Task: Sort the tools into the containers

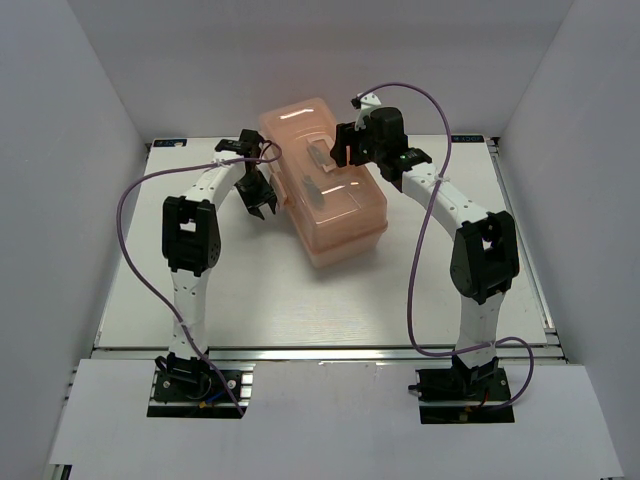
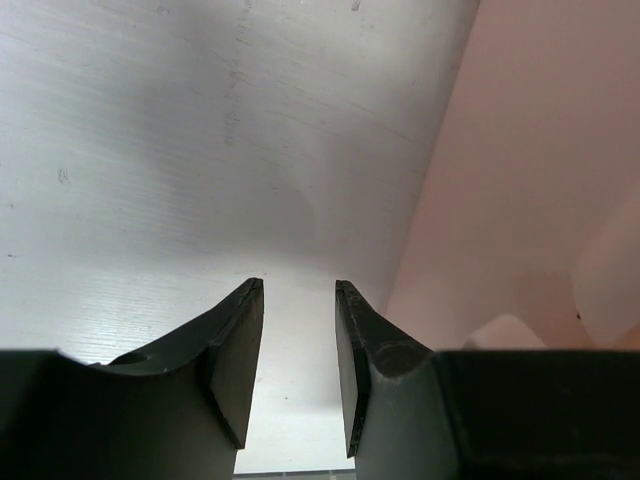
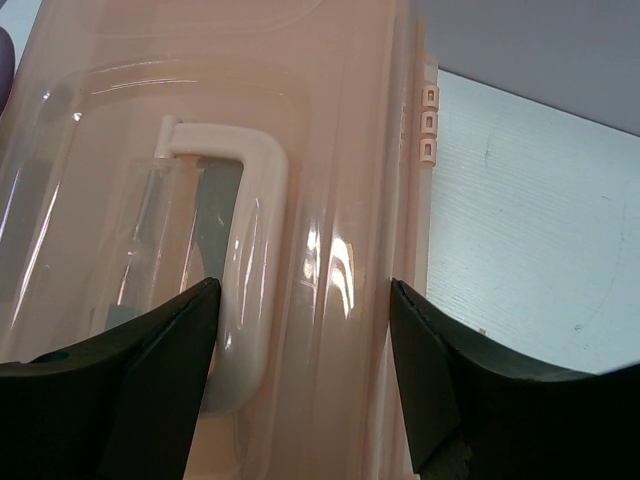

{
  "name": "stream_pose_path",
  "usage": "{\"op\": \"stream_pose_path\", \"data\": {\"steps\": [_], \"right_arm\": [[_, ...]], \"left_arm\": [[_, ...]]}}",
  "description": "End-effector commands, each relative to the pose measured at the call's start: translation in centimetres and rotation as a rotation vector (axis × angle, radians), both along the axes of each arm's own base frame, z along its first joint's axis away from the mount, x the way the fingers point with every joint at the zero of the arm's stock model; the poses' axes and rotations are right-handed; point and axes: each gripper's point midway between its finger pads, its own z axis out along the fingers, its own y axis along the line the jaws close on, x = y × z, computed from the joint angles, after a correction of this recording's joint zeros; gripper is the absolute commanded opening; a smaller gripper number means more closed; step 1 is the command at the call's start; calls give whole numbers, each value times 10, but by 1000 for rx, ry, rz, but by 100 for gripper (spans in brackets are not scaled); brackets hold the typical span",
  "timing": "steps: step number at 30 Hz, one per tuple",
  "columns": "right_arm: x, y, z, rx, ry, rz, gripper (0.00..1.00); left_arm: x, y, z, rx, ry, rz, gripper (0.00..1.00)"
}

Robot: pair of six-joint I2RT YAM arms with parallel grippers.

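The salmon-pink toolbox stands shut in the middle of the table, its white lid handle lying flat in its recess. No screwdriver shows plainly; only dim dark shapes show through the lid under the handle. My right gripper is closed on the lid's right part, one finger by the handle and one at the lid's edge; in the top view it is at the middle of the box's right side. My left gripper is open and empty, low beside the box's left wall.
The white table carries only the toolbox. Small hinge knuckles line the lid's right edge. Purple cables loop off both arms. White walls close in the back and both sides.
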Motion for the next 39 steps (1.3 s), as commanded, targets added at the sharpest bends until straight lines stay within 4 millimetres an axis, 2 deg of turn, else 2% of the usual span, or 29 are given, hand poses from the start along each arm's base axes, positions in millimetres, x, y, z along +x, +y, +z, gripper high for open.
{"op": "stream_pose_path", "data": {"steps": [1, 6, 10, 14, 19, 24, 27, 31, 39], "right_arm": [[-100, 74, -84, -64, 307, 327, 62], [-102, 76, -85, -58, 315, 337, 61], [-102, 76, -85, -59, 314, 333, 63], [-99, 73, -85, -65, 310, 319, 65], [-99, 73, -86, -67, 310, 315, 65], [-98, 74, -85, -66, 309, 317, 66], [-99, 73, -86, -68, 311, 317, 65], [-100, 72, -86, -70, 309, 315, 65], [-99, 71, -84, -70, 304, 312, 65]], "left_arm": [[24, -99, 31, -223, -164, -102, 46], [26, -101, 31, -225, -167, -101, 46], [29, -99, 41, -222, -186, -98, 46], [29, -95, 67, -214, -239, -96, 46], [25, -91, 87, -209, -277, -99, 46], [25, -102, 108, -296, -326, -116, 44], [28, -108, 129, -338, -372, -122, 43], [32, -110, 147, -350, -403, -130, 43], [29, -110, 151, -356, -402, -133, 43]]}}
